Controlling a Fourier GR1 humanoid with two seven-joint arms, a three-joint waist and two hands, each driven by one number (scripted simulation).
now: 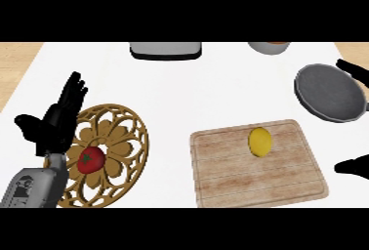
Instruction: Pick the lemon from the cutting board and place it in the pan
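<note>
— Wooden cutting board (245, 180) is sitting lower right, pan (328, 95) upper right. Hands?

— I'm seeing the left hand (57, 122) resting at the left, fingers straight and spread. Lemon (261, 141) is lying on the board's upper part. Right hand (354, 166) is only peeking in at the right edge; I cannot tell its pose. I'm advising closing across the lemon's narrow width.

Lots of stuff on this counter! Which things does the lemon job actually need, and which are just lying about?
For the job: lemon, cutting board under it, pan at the right.
Just lying about: tomato on a carved wooden trivet, grey appliance and bowl at the far edge, left hand resting open at the left.
</note>
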